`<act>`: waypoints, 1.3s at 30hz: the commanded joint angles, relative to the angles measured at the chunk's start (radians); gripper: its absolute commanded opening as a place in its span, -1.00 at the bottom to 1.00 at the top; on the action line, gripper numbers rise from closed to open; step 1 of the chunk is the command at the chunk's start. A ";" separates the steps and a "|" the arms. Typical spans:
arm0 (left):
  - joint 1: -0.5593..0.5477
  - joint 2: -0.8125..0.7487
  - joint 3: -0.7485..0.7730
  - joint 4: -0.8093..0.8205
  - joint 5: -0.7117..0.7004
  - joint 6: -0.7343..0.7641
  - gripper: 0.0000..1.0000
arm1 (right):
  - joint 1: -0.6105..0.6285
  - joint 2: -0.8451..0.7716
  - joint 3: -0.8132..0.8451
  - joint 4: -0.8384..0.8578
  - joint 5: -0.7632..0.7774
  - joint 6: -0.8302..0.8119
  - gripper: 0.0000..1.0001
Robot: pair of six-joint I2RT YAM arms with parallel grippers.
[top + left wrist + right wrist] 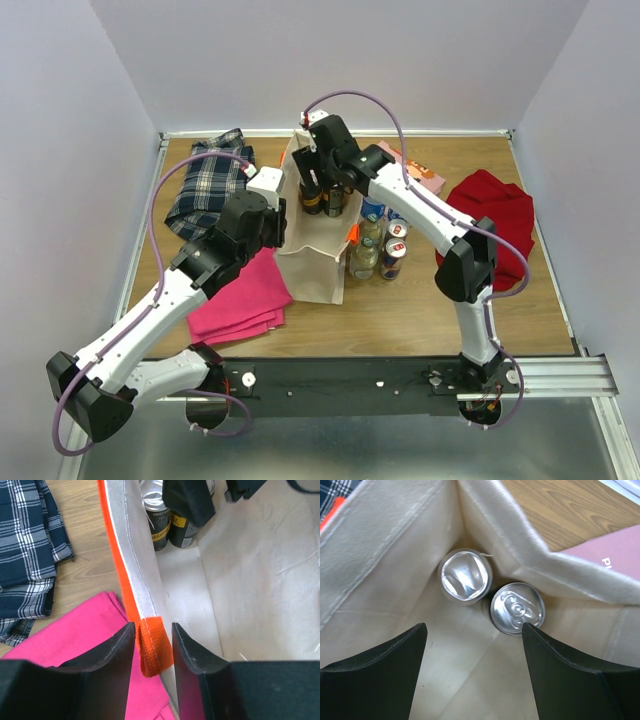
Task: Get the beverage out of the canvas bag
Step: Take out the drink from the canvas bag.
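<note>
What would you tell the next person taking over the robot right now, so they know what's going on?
Left gripper: partly open around the orange handle of the canvas bag, and opening.
Right gripper: open and empty, down inside the bag, just above a pull-tab can and a second can beside it.
Done: several bottles and cans stand on the table right beside the bag, apparently already out.
Left: close on one can, lift it out, then probably fetch the other.
</note>
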 commanded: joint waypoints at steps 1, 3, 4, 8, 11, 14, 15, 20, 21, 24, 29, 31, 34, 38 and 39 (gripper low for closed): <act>0.002 -0.018 -0.019 0.017 0.001 -0.010 -0.05 | -0.026 0.001 -0.013 0.032 -0.033 -0.012 0.70; 0.002 -0.012 -0.021 0.018 0.007 -0.007 0.05 | -0.030 -0.006 -0.025 0.043 -0.046 -0.006 0.70; 0.002 -0.009 -0.018 0.018 0.010 -0.006 0.11 | -0.030 -0.006 -0.028 0.046 -0.049 -0.005 0.70; 0.002 0.000 -0.010 0.014 0.007 -0.001 0.49 | -0.032 -0.007 -0.034 0.055 -0.058 -0.003 0.70; 0.002 0.003 -0.012 0.014 0.001 -0.006 0.56 | -0.032 0.005 -0.025 0.052 -0.063 -0.009 0.70; 0.002 0.005 -0.015 0.015 0.001 -0.012 0.59 | -0.033 0.013 -0.019 0.049 -0.063 -0.015 0.70; 0.002 0.006 -0.016 0.015 0.001 -0.012 0.59 | -0.035 0.013 -0.017 0.051 -0.066 -0.018 0.70; 0.002 0.009 -0.016 0.015 0.003 -0.012 0.59 | -0.035 0.019 -0.010 0.052 -0.075 -0.028 0.70; 0.002 0.008 -0.013 0.015 0.003 -0.009 0.59 | -0.036 0.019 -0.010 0.052 -0.075 -0.028 0.70; 0.002 0.008 -0.010 0.012 0.009 -0.006 0.74 | -0.038 0.014 -0.019 0.064 -0.089 -0.028 0.70; 0.002 -0.003 -0.021 0.017 0.012 -0.017 0.84 | -0.044 0.016 -0.025 0.077 -0.107 -0.038 0.70; 0.002 -0.006 -0.025 0.020 0.012 -0.017 0.85 | -0.046 0.022 -0.027 0.084 -0.119 -0.048 0.71; 0.003 -0.006 -0.025 0.018 0.015 -0.018 0.84 | -0.050 0.033 -0.014 0.087 -0.135 -0.055 0.70; 0.002 -0.007 -0.029 0.020 0.018 -0.012 0.84 | -0.050 0.043 -0.011 0.089 -0.164 -0.065 0.70; 0.002 -0.006 -0.027 0.018 0.018 -0.010 0.85 | -0.052 0.046 -0.010 0.090 -0.181 -0.066 0.70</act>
